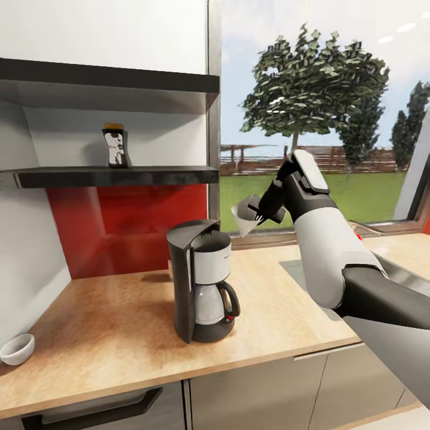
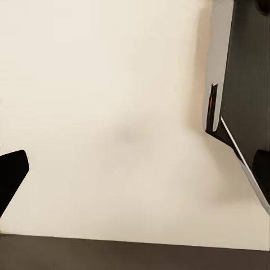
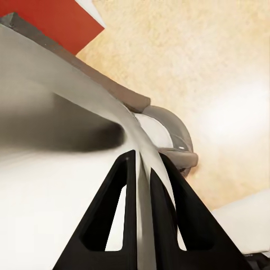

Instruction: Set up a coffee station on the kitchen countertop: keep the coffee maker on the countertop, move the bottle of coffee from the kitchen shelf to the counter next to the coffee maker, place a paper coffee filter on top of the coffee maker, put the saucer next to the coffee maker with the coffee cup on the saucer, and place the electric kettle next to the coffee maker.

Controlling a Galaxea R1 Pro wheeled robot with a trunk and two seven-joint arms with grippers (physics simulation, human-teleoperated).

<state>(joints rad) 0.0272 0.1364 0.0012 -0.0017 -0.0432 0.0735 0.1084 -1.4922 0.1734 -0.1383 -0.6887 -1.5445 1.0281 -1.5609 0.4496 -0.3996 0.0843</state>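
The coffee maker (image 1: 203, 280) stands on the tan countertop (image 1: 119, 334), black with a silver middle and a glass carafe. Up and to its right, my right gripper (image 1: 261, 214) is shut on the rim of the white paper coffee filter (image 1: 243, 216). In the right wrist view the black fingers (image 3: 126, 202) pinch the filter's thin wall (image 3: 56, 185), with the coffee maker's top (image 3: 169, 135) below. The bottle of coffee (image 1: 116, 146) stands on the dark shelf (image 1: 119, 176). A coffee cup (image 1: 17, 348) sits at the counter's left edge. My left gripper (image 2: 135, 169) hangs open over a pale surface.
A red backsplash (image 1: 131, 227) and a white wall bound the counter at the back and left. A grey inset panel (image 1: 295, 272) lies in the counter to the right, below the window (image 1: 310, 119). My right forearm (image 1: 334, 251) crosses over that side.
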